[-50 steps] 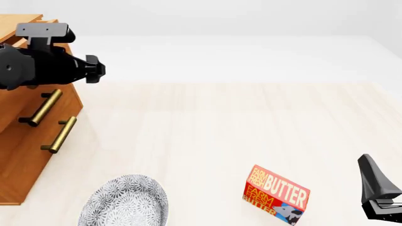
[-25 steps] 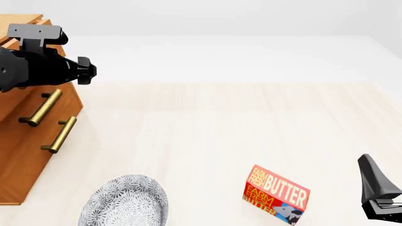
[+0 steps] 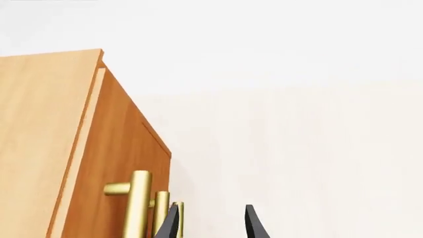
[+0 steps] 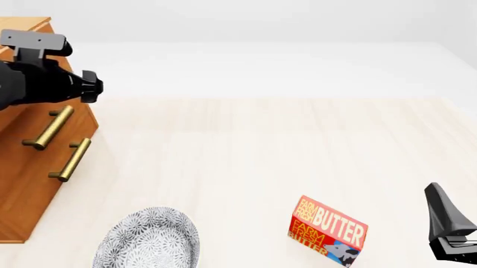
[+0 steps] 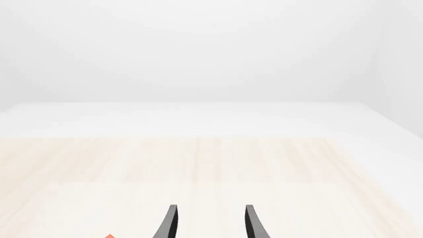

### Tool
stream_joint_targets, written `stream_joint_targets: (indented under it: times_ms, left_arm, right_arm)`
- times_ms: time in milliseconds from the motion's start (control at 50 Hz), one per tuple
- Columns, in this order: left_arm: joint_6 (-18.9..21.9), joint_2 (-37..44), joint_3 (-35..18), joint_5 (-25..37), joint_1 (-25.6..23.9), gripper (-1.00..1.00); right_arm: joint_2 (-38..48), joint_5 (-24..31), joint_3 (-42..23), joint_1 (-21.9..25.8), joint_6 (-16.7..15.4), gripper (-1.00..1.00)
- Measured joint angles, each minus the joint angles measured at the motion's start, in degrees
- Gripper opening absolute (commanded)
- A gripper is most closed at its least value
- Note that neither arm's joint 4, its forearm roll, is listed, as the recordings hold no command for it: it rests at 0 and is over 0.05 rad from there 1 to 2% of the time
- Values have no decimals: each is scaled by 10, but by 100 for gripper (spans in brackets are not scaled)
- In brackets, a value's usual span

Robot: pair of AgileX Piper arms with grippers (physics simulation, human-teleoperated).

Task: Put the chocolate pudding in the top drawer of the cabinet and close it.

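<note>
The chocolate pudding does not show in any view. At the table's left stands the orange-brown cabinet (image 4: 22,190) (image 3: 112,148). Its top drawer (image 4: 75,117) carries a brass bar handle (image 4: 51,127), and I cannot tell whether the drawer is fully in. My left arm (image 4: 44,84) hangs in front of the cabinet's upper corner and hides its fingers in the front view. In the left wrist view the left gripper (image 3: 211,224) is open and empty, one finger close beside the brass handles (image 3: 137,203). At the front right, the right gripper (image 4: 447,234) (image 5: 211,224) is open and empty.
A red butter box (image 4: 328,230) stands near the front edge, left of the right gripper. A grey patterned plate (image 4: 149,239) lies at the front left, beside the cabinet's base. The lower drawer's handle (image 4: 71,159) sits under the top one.
My left arm has moved left and slightly down, closer over the cabinet's upper corner. The right arm, butter box and plate have not moved.
</note>
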Motion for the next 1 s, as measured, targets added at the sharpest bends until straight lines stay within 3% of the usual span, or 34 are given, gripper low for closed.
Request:
stream_joint_targets:
  times_ms: [1000]
  left_arm:
    - [33, -29, 28, -3, 22, 100]
  right_arm:
    - [0, 0, 0, 0, 0, 100]
